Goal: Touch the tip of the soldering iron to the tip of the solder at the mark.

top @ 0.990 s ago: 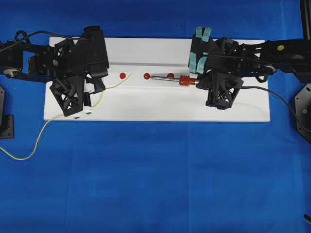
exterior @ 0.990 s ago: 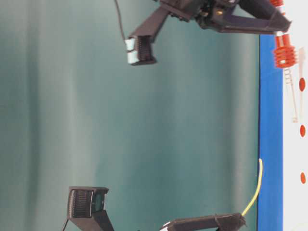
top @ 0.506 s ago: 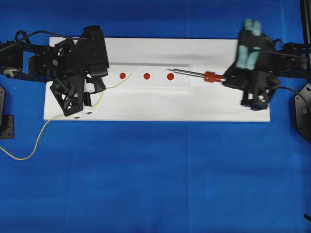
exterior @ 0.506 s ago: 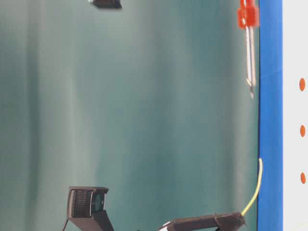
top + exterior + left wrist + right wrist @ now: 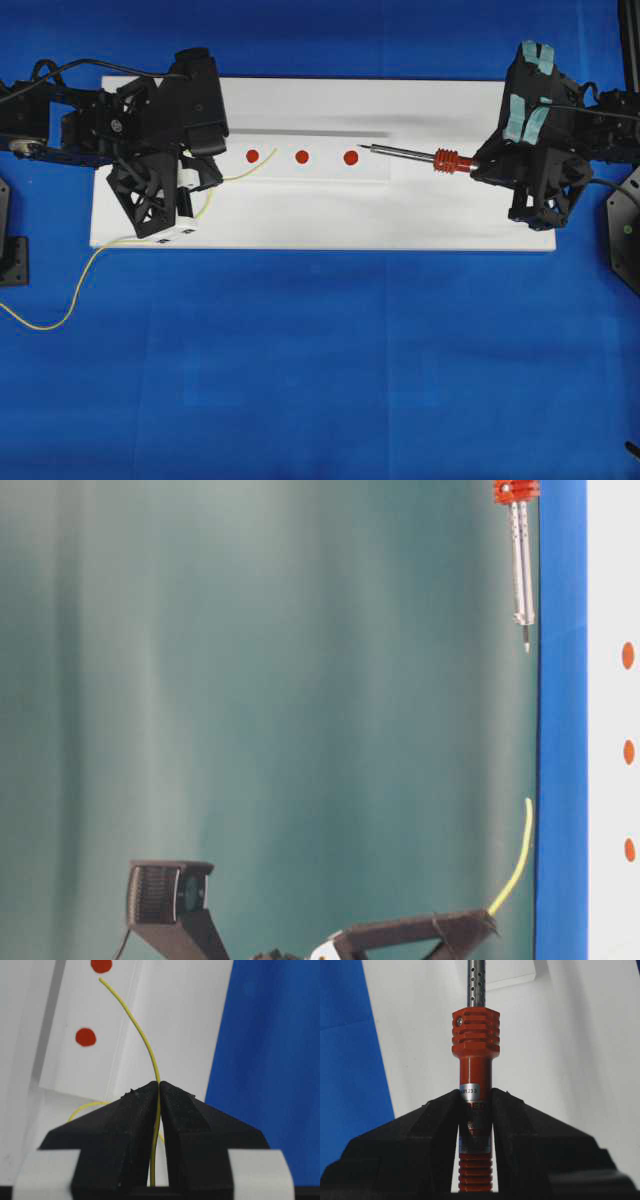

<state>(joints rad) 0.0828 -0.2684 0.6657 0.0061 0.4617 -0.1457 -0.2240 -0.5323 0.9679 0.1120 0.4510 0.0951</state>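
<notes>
We're looking down on the white board (image 5: 320, 215) laid over the blue cloth (image 5: 320, 380), and both arms are at work. On the left, the left gripper (image 5: 159, 1091) has its jaws pressed together on the solder (image 5: 142, 1040), and in the wrist view we see the thin yellow wire running up out of the pinch, bending left, its free tip just below the upper of two red marks (image 5: 101, 965). From above, the solder (image 5: 240, 170) reaches toward the leftmost of the three red dots (image 5: 253, 155), tip close beside it, while the rest of the wire trails off the board's left edge and loops across the cloth.

Over on the right, the right gripper (image 5: 476, 1105) is clamped on the orange-red handle of the soldering iron (image 5: 475, 1035), ribbed collar just ahead of the jaw tips, perforated silver shaft pointing straight away from the claw. In the overhead view the soldering iron (image 5: 410, 153) lies level, pointing left, dark tip just right of the rightmost dot (image 5: 351, 157). The side view shows the iron (image 5: 521, 570) lifted clear of the board, and the solder (image 5: 512, 865) tip raised too, the two tips well apart.
</notes>
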